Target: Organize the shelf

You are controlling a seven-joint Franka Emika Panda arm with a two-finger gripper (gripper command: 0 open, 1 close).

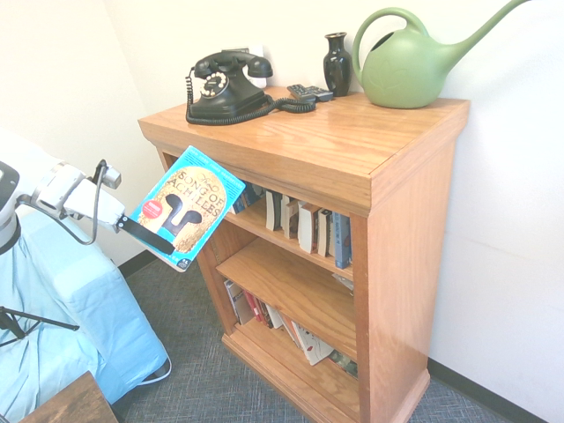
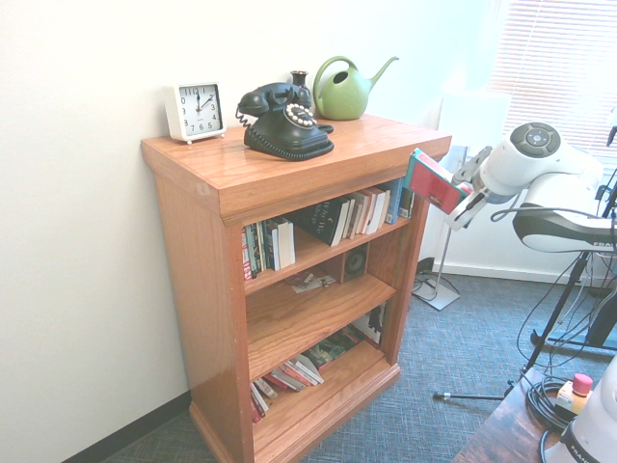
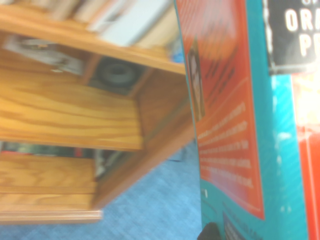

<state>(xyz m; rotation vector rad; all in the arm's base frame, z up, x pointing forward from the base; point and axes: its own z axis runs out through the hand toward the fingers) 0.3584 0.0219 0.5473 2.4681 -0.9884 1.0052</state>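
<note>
1. the shelf (image 1: 370,167) fills the centre and right of the first exterior view, books on its top and bottom tiers.
2. the gripper (image 1: 157,240), at left centre, is clamped on a teal book (image 1: 189,204) just beside the shelf's front corner.
3. a black telephone (image 1: 225,86), dark vase (image 1: 337,63) and green watering can (image 1: 410,66) stand along the top.

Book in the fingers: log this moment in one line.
held: teal book | gripper: shut on it | place: in air beside shelf top corner | top tier: not yet entered

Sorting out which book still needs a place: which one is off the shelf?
The teal book, clamped in the gripper in front of the shelf. The other books sit on its tiers.
</note>
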